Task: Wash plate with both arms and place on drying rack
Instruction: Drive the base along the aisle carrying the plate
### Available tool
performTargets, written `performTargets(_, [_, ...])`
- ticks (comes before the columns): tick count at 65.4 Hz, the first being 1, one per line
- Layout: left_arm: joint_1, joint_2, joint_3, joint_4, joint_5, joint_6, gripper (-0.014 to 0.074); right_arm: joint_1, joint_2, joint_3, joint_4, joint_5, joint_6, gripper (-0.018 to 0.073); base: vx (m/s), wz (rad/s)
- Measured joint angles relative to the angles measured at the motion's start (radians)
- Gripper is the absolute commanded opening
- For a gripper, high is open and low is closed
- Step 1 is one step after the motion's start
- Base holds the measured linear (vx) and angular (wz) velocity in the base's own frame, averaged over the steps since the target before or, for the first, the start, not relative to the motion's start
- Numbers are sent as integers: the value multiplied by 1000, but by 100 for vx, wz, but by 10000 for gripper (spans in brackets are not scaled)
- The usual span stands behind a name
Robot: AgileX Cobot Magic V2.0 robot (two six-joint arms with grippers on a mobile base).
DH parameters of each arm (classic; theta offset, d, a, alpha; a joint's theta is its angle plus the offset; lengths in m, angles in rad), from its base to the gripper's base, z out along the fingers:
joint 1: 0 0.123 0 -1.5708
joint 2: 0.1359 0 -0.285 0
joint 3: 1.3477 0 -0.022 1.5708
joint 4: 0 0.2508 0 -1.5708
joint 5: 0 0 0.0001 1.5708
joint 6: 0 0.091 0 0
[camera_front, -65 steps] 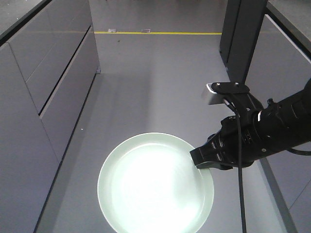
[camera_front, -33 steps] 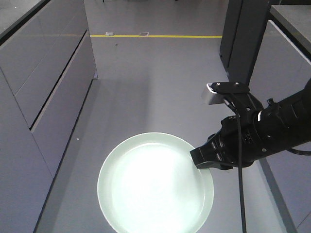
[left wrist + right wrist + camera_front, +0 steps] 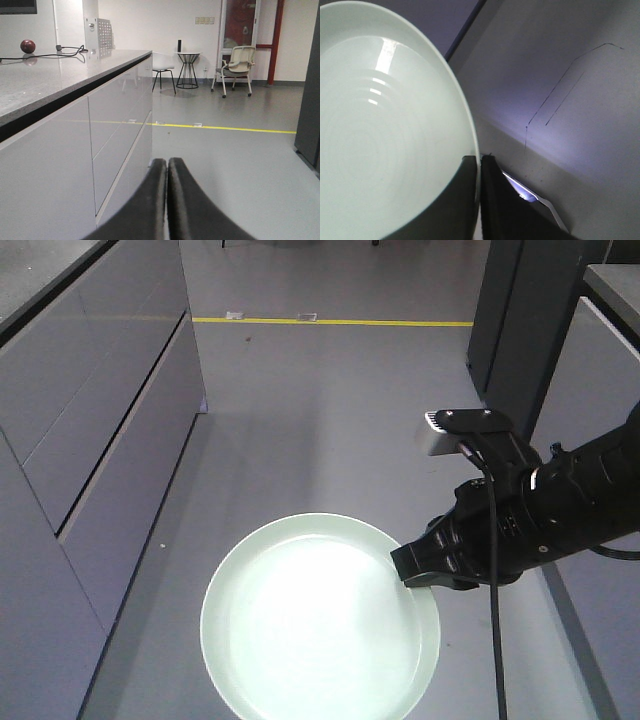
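The pale mint-green plate (image 3: 320,625) hangs level above the grey floor, low in the front view. My right gripper (image 3: 408,575) is shut on its right rim, at the end of the black right arm (image 3: 560,510) with its grey-white block (image 3: 440,438). In the right wrist view the plate (image 3: 385,125) fills the left half, and its rim is pinched in my right gripper (image 3: 479,162). My left gripper (image 3: 167,165) is shut with nothing in it, pointing down an aisle. The drying rack is out of view.
Grey cabinets with drawers (image 3: 90,440) line the left of the aisle under a stone counter (image 3: 45,75). A dark tall unit (image 3: 520,320) stands at the right. A yellow floor line (image 3: 330,321) crosses ahead. Chairs and a small table (image 3: 187,70) stand far off.
The floor, cabinets and yellow line shift in the front view, so the base is moving along the aisle. The plate and right arm keep the same place in the picture.
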Motion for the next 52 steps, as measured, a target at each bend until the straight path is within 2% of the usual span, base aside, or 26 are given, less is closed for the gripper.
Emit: performTargets(52, [0,0,0,0,0,0,-6,0,0,0,0,0,0,-1,20,0])
